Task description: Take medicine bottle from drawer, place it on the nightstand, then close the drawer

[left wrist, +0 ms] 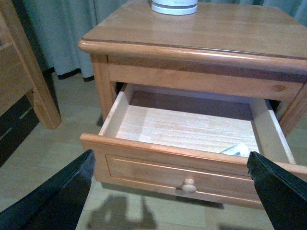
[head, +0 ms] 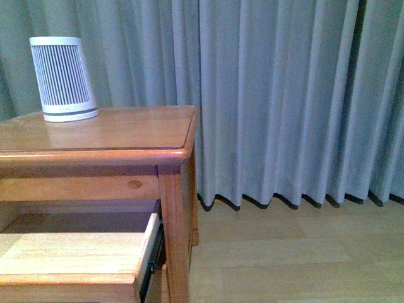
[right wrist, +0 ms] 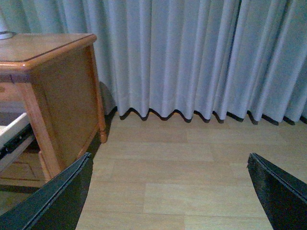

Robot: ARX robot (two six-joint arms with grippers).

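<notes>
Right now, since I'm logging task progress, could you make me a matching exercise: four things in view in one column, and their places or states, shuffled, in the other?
Things
1. medicine bottle
2. drawer
3. white ribbed cylinder
4. curtain

Places or states
A. standing on the nightstand top
B. pulled open
C. lying inside the drawer, near its front wall
D. hanging down to the floor

Pairs: 1-C, 2-B, 3-A, 4-D.
</notes>
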